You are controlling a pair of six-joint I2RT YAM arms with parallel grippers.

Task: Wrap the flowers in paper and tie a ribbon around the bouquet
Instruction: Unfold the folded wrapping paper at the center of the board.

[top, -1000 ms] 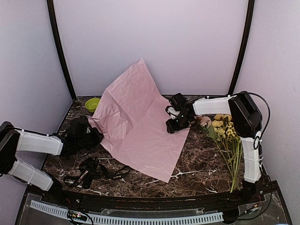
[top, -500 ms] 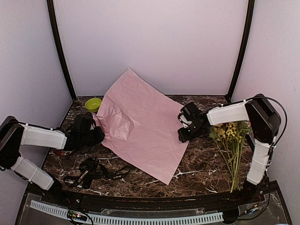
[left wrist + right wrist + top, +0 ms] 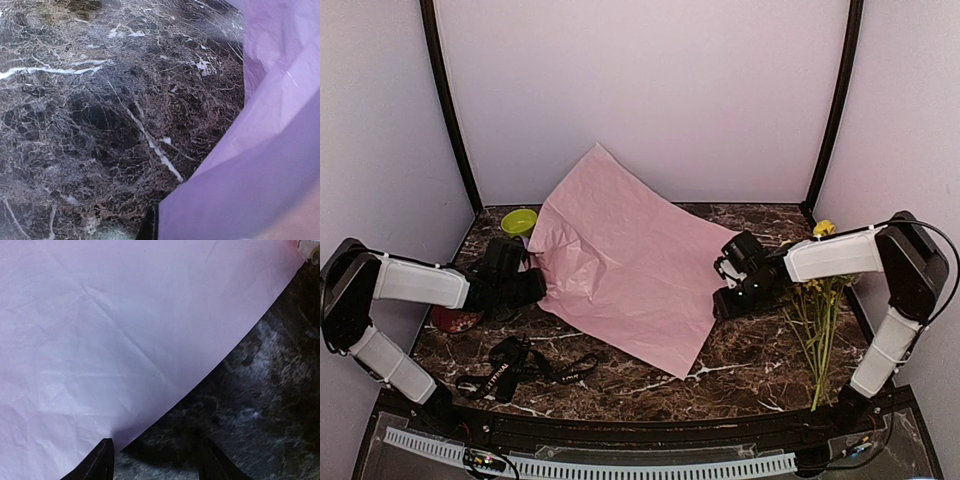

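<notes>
The dark marble table [image 3: 740,370] carries paper [image 3: 630,270], flowers [image 3: 815,330], ribbon [image 3: 510,368] and green bowl [image 3: 518,222].

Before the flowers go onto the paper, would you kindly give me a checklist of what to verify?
1. Grip: left gripper shut on the paper at its left edge: ok.
2. Free hand: right gripper open and holding nothing, at the paper's right edge: ok.
3. Paper flat: far corner stands up against the back wall, left side crumpled: not ok.
4. Flowers reachable: stems lie bare, blooms partly under the right arm: ok.
5. Ribbon off the paper: ok.
</notes>
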